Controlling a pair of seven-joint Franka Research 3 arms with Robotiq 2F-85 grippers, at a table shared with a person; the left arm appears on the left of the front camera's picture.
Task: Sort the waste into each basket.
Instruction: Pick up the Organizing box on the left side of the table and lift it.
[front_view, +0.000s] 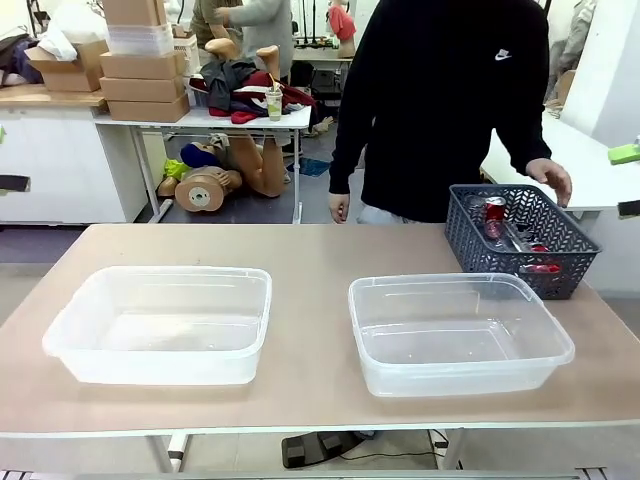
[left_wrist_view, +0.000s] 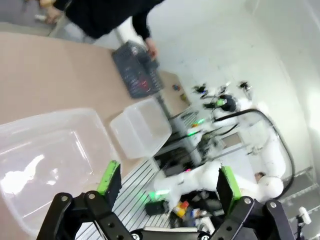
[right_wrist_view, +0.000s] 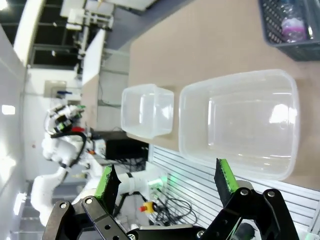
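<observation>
Front view pretty much settles it: the waste (front_view: 497, 228) is all in the dark lattice basket (front_view: 500, 262) at the table's (front_view: 310, 250) far right corner, just behind the right tub (front_view: 460, 380). A person's hand (front_view: 552, 178) is at the basket's far rim. One red can (front_view: 494, 210) looks roughly upright, but I can't tell how the rest lie. Left jaws and right jaws are both spread wide, holding nothing. I'd say the right arm is nearer, since the left tub (front_view: 160, 375) sits well apart from the basket.
</observation>
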